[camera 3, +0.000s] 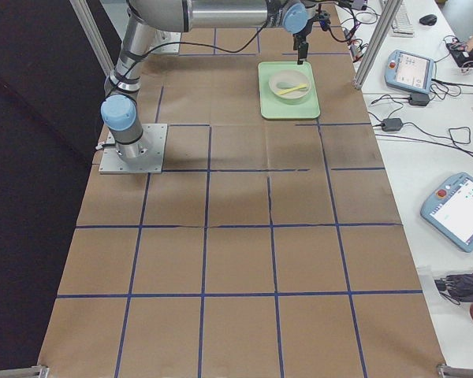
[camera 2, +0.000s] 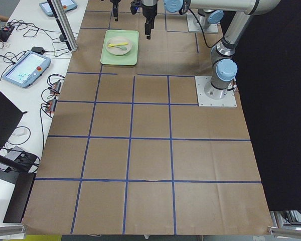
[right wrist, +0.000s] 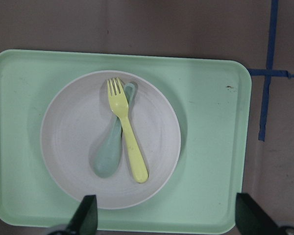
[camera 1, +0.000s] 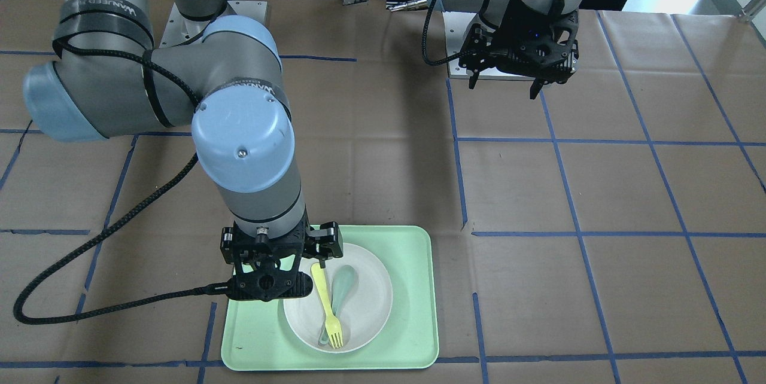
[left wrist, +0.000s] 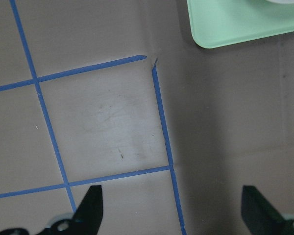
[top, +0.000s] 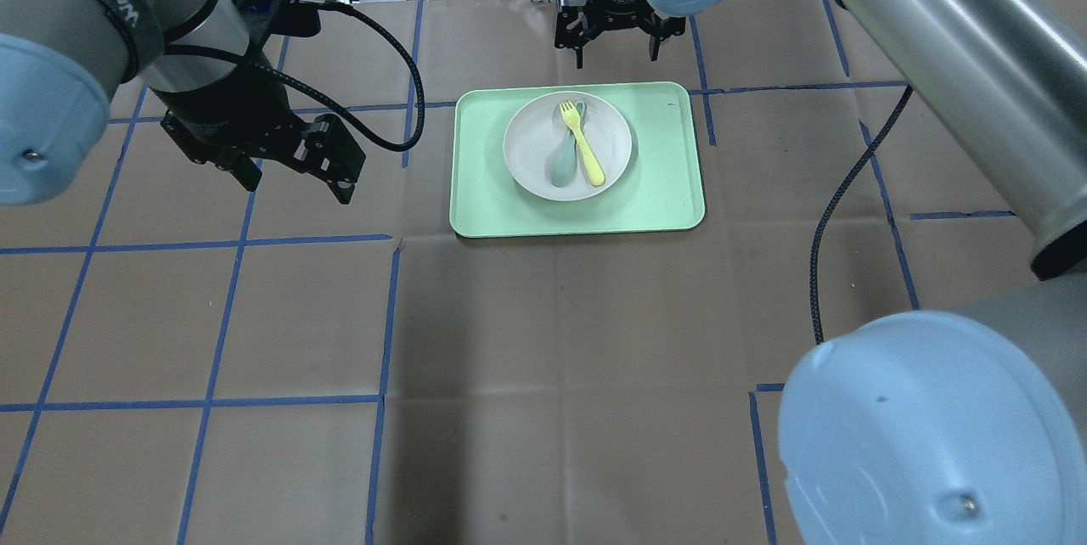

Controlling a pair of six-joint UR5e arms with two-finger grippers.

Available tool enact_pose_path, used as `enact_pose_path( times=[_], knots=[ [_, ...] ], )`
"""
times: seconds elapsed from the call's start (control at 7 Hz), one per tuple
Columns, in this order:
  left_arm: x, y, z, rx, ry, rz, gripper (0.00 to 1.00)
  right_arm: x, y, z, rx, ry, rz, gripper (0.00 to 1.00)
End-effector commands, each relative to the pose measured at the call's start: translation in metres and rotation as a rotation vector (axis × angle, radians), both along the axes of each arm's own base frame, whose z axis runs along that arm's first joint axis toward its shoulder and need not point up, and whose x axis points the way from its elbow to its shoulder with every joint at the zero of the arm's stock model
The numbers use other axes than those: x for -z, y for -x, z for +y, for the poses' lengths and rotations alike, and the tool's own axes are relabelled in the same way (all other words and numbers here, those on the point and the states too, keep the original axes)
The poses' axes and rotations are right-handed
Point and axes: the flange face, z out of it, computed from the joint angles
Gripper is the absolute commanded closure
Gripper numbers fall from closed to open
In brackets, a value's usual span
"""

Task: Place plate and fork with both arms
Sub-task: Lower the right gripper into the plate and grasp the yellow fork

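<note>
The off-white plate [camera 1: 368, 312] lies on the light-green tray [camera 1: 410, 288]. The pale-yellow fork [camera 1: 327, 303] lies in the plate, across a grey-green spoon [camera 1: 345, 288]. My right gripper [camera 1: 278, 267] hangs open and empty above the tray. In its wrist view the fork [right wrist: 127, 142], the plate [right wrist: 68, 142] and the tray [right wrist: 210, 147] show below the spread fingers. My left gripper [top: 299, 188] is open and empty above bare table, off to the tray's side. Its wrist view shows only a corner of the tray [left wrist: 235, 24].
Brown paper with blue tape lines covers the table [top: 543, 341]. The right arm's black cable [top: 836, 205] hangs beside the tray. Teach pendants and cables lie on the side bench [camera 2: 25, 68].
</note>
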Motion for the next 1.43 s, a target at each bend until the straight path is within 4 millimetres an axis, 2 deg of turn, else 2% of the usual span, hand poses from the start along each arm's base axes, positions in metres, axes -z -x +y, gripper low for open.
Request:
enact_pose_path(
  times=[0.0,0.57,1.0,1.14,1.29],
  knots=[
    [0.01,0.0,0.005,0.0,-0.016,0.003,0.01,0.026,-0.004,-0.006,0.003,-0.027,0.006,0.0],
    [0.012,-0.002,0.002,0.004,-0.02,-0.015,0.01,0.089,-0.01,-0.02,-0.003,-0.069,0.037,0.0],
    [0.013,-0.002,0.004,0.004,-0.022,-0.015,0.01,0.114,-0.014,-0.028,-0.003,-0.069,0.035,0.34],
    [0.012,-0.002,0.003,0.006,-0.02,-0.015,0.01,0.116,-0.014,-0.028,-0.002,-0.07,0.036,0.41],
    [0.013,-0.002,0.002,0.006,-0.022,-0.015,0.01,0.125,-0.014,-0.028,-0.005,-0.084,0.038,0.46]
  ],
)
